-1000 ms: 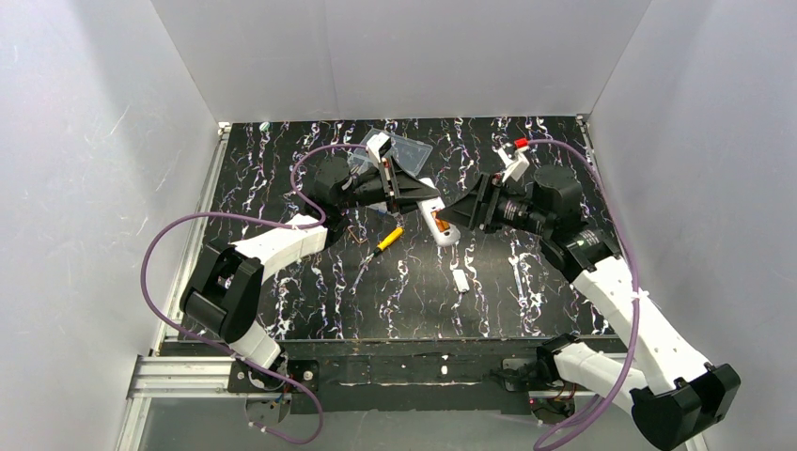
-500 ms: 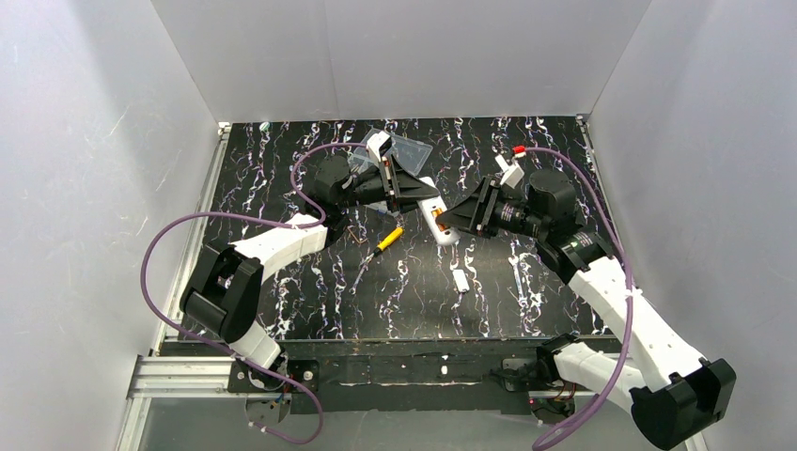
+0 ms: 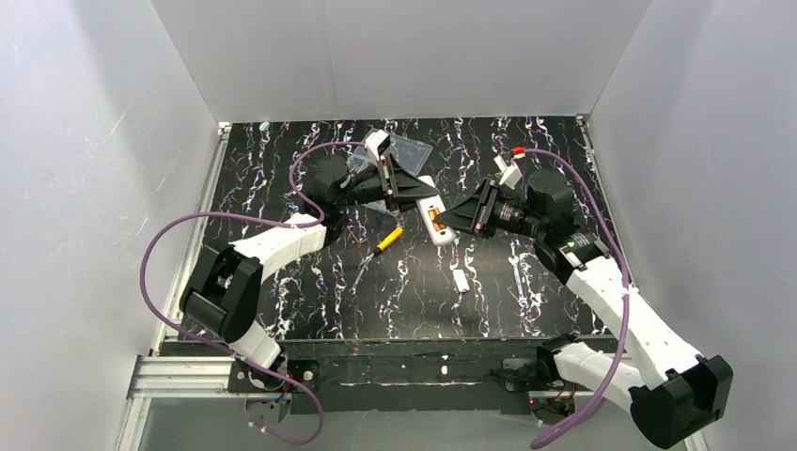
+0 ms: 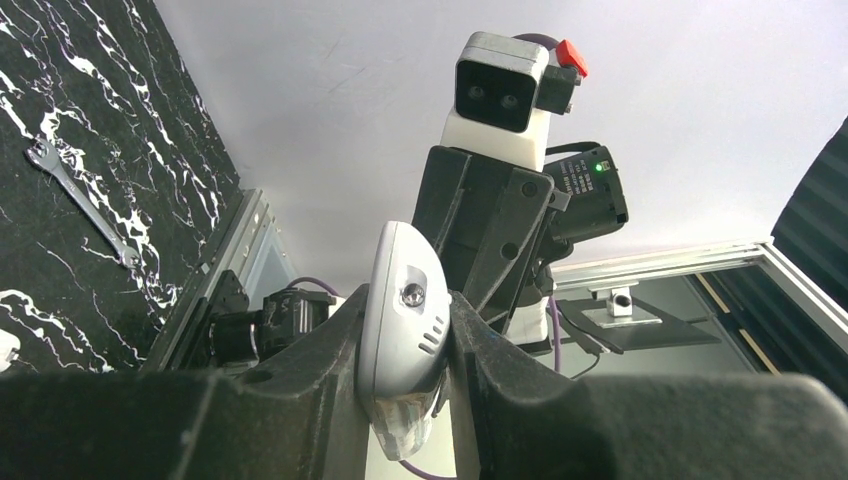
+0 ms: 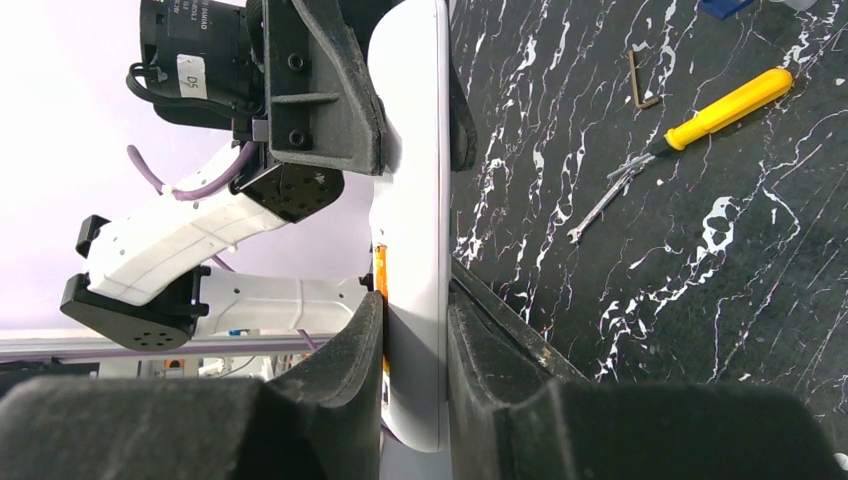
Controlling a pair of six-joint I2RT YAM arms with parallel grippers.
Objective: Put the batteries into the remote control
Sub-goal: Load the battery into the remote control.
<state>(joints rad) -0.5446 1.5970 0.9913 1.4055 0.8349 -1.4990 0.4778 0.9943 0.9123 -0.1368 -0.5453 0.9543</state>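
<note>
The remote control [image 3: 434,218] is a slim white handset held off the table between the two arms. My left gripper [image 3: 412,194] is shut on its far end; in the left wrist view the remote's rounded silver end [image 4: 400,270] sits clamped between the jaws of the left gripper [image 4: 407,312]. My right gripper [image 3: 451,222] is shut on the other end, both pads pressed flat against the remote's body [image 5: 415,150] around the right gripper [image 5: 413,300]. An orange battery [image 5: 381,275] shows along the remote's open side, against the left pad; it also shows from above as the orange battery [image 3: 436,223].
A yellow-handled screwdriver [image 3: 387,239] lies on the black marbled table below the left gripper. A small white plate [image 3: 461,280] lies nearer the front. A clear plastic box [image 3: 406,148] stands at the back. A flat wrench [image 5: 600,205] and a hex key [image 5: 640,85] lie near the screwdriver.
The right gripper's jaws have closed from wide open onto the remote's end and the right arm has edged left. The left gripper has kept its grip, shifting only slightly.
</note>
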